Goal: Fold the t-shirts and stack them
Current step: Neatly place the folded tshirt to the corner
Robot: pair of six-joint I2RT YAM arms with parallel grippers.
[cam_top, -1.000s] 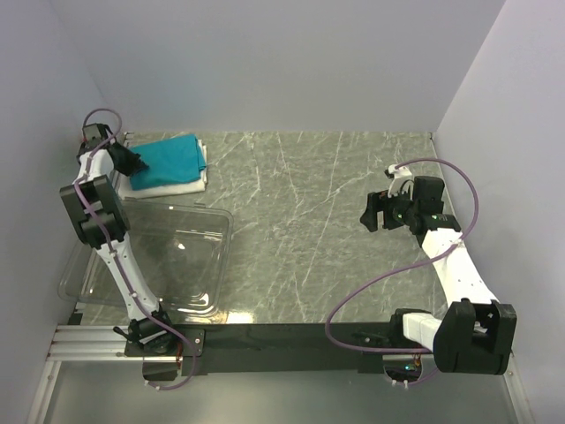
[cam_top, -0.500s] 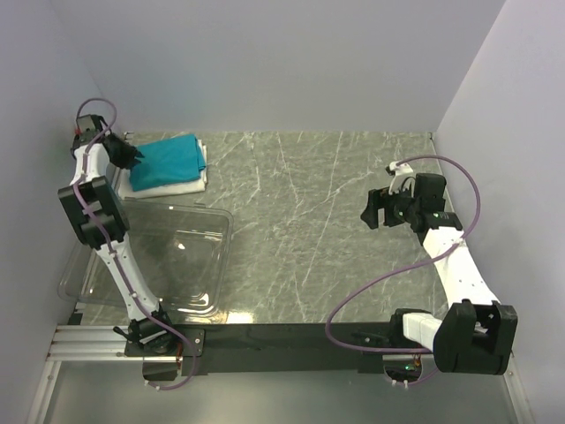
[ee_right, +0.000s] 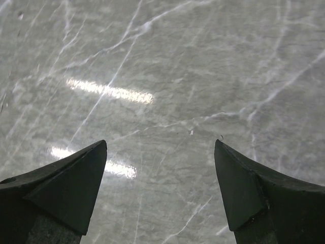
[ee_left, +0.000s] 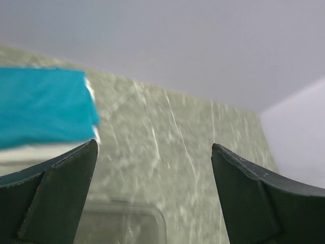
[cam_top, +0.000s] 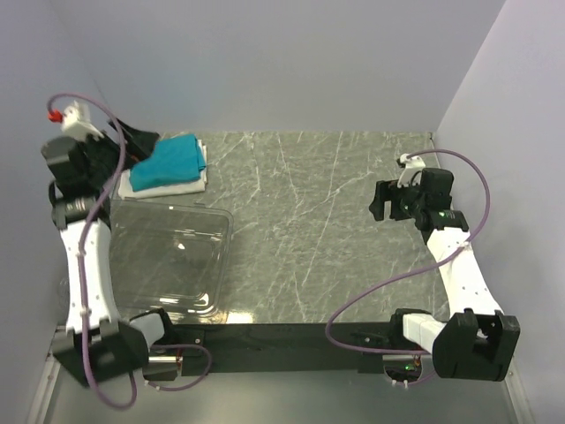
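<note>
Left gripper (ee_left: 152, 195): my jaws are spread wide and grip nothing, raised beside the folded teal t-shirt (cam_top: 173, 157), which lies on the folded white t-shirt (cam_top: 172, 184) at the table (cam_top: 335, 221) far left. Right gripper (ee_right: 160, 190): my jaws are equally spread and unladen above the marble. The clear plastic bin (cam_top: 177, 206) stands just nearer than the stack.

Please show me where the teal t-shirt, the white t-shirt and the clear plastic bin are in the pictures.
teal t-shirt (cam_top: 172, 159): top external view, middle of its folded upper face.
white t-shirt (cam_top: 168, 186): top external view, near edge showing from under the teal one.
clear plastic bin (cam_top: 177, 256): top external view, bare floor.
</note>
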